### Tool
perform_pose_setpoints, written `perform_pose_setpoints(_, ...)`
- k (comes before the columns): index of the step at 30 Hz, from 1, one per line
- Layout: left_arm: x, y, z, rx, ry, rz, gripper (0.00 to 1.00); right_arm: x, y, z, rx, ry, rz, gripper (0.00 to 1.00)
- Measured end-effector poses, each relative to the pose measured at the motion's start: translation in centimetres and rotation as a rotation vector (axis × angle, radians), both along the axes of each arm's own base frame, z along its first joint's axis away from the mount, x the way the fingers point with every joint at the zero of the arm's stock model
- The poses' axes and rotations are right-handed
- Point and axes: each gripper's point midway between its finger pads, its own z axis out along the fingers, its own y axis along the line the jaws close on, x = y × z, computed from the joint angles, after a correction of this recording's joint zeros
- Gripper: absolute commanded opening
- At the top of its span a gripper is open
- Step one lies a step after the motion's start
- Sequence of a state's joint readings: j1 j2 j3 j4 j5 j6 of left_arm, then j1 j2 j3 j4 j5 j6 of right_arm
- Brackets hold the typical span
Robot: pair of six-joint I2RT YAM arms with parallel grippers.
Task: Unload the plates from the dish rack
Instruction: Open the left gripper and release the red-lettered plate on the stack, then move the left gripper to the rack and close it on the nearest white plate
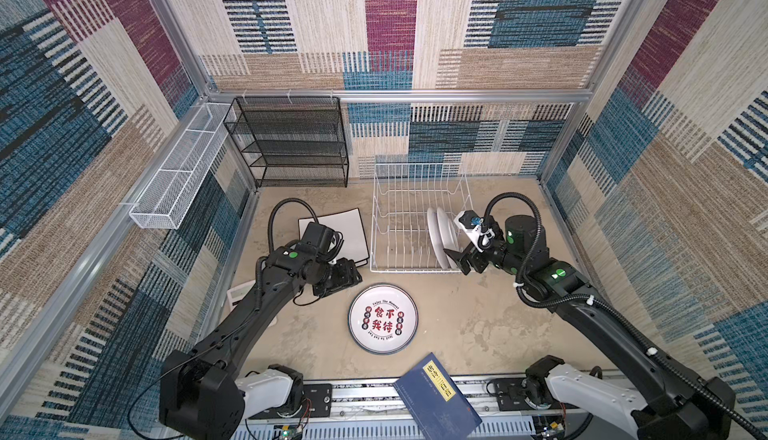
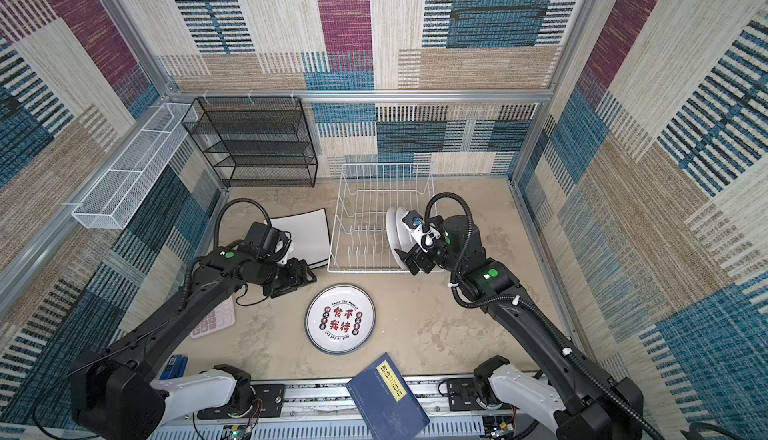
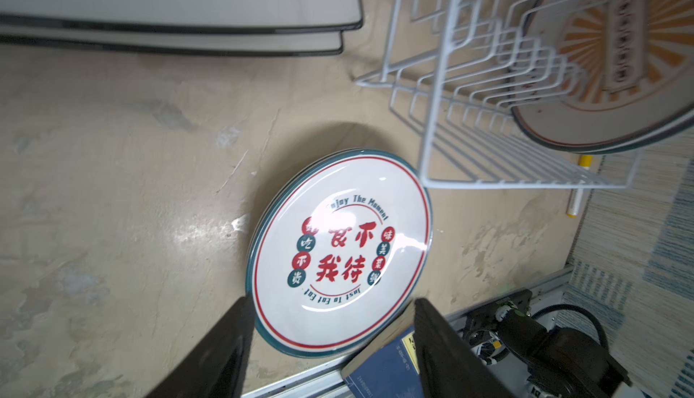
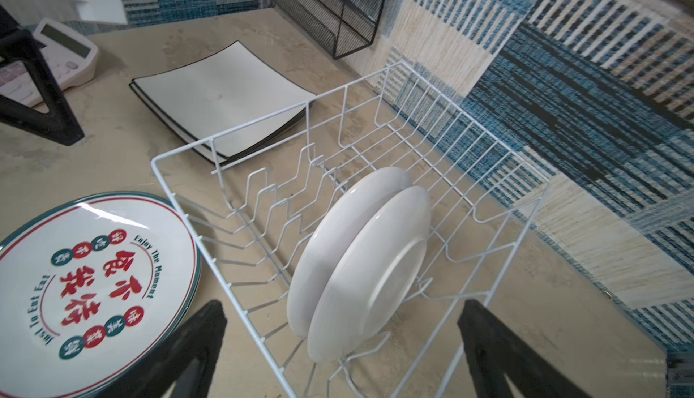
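Mostly unloaded; two plates left in the rack.
Two white plates (image 4: 360, 264) stand in the dish rack (image 1: 407, 270) just ahead of the right end effector (image 4: 341, 304), spread wide and empty; square plates (image 1: 353, 230) and printed plates (image 1: 382, 318) lie on the table (image 1: 478, 326) beside the released left end effector (image 3: 334, 302).

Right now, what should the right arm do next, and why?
Probably ease the right gripper forward so its open jaws straddle the rim of the nearer plate, then close. It and a second plate stand upright in the dish rack; the gripper hangs just short of them, holding nothing.
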State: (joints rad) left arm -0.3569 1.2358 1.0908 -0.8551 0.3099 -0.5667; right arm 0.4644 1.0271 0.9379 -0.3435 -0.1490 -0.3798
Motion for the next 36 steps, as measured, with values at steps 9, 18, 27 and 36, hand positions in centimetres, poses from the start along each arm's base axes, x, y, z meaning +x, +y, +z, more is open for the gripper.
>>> perform_pose_setpoints(9,6.1,-4.7,8.0,-0.056,-0.181,-0.097,0.73,3.5,-4.4,0.5,0.124,0.129,-0.269,0.99)
perform_pose_setpoints(18,10.5,-11.6,6.4,-0.078,-0.134,-0.195,0.67,4.3,-7.9,-0.8,0.268,0.243,-0.41,0.99)
perform_pose_setpoints(27,13.1,-16.5,3.7,-0.124,-0.072,-0.235,0.59,4.4,-8.9,-2.6,0.299,0.308,-0.454,0.99)
perform_pose_setpoints(36,14.1,-18.6,2.1,-0.15,-0.035,-0.26,0.41,4.0,-9.6,-3.9,0.297,0.336,-0.479,0.99)
